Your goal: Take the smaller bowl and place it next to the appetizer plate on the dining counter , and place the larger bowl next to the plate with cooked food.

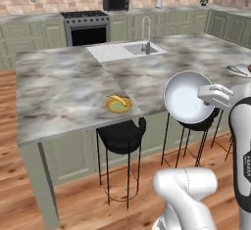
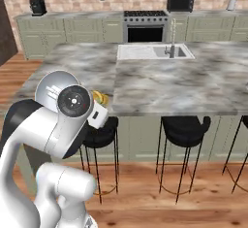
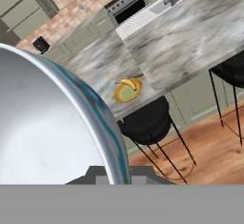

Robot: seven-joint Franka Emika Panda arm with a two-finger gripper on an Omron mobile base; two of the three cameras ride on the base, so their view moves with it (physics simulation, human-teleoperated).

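My gripper [image 1: 205, 93] is shut on the rim of the smaller bowl [image 1: 187, 97], held tilted in the air over the stools at the dining counter's [image 1: 63, 87] near edge. In the hand view the bowl's pale inside and blue-patterned rim [image 3: 106, 118] take up the left side. The appetizer plate [image 1: 119, 104], yellow with a curved yellow piece on it, lies near the counter's front edge, to the left of the bowl; it also shows in the hand view [image 3: 127, 90]. The plate with cooked food [image 1: 238, 69] sits at the counter's far right. The larger bowl is out of view.
Black stools [image 1: 121, 135] [image 1: 198, 121] stand under the counter's near edge. A sink with a tall faucet [image 1: 146, 42] is set in the far side of the counter. A stove [image 1: 87, 28] and microwave [image 1: 115, 2] line the brick back wall.
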